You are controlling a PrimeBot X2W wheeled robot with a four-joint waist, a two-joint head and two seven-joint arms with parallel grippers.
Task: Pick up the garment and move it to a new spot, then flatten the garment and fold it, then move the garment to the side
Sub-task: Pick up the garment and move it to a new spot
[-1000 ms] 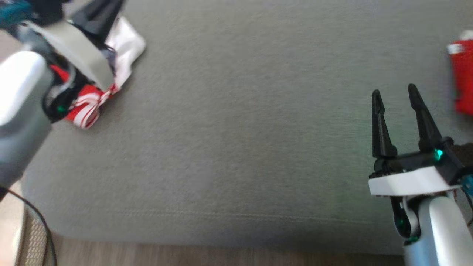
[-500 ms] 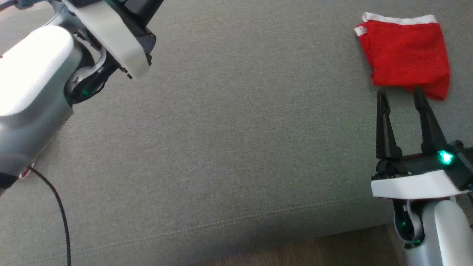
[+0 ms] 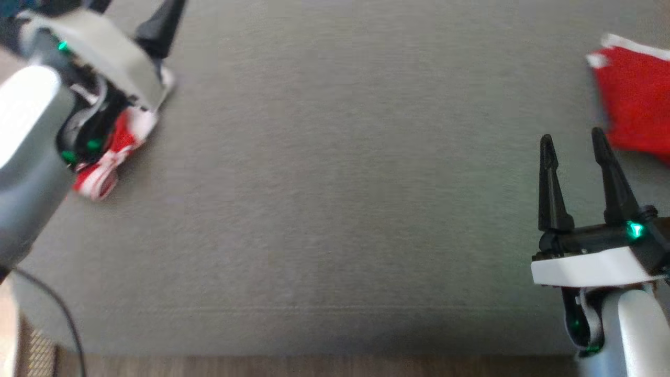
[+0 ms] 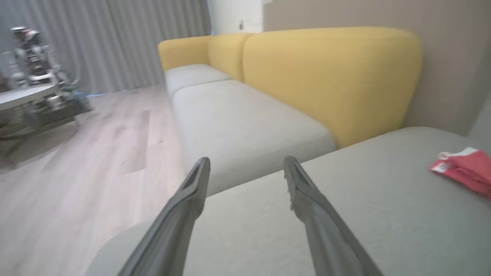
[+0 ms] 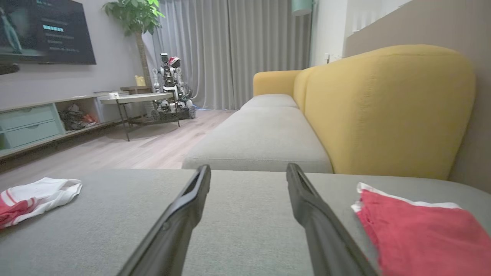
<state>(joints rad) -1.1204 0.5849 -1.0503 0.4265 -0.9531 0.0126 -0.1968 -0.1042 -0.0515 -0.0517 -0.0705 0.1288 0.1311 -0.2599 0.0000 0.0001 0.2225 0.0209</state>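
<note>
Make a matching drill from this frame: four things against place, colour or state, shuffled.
Things:
1. red garment
2. striped garment
3. right gripper
4. sofa back

Descriptions:
A. crumpled at the left side of the cushion
B. yellow
C. lying at the cushion's right side
D. open, holding nothing

Pairs: 1-C, 2-A, 3-D, 4-B

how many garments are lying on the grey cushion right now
2: a red and white garment near the left edge of the cushion, and a red garment at its far right. Others may lie out of view.
</note>
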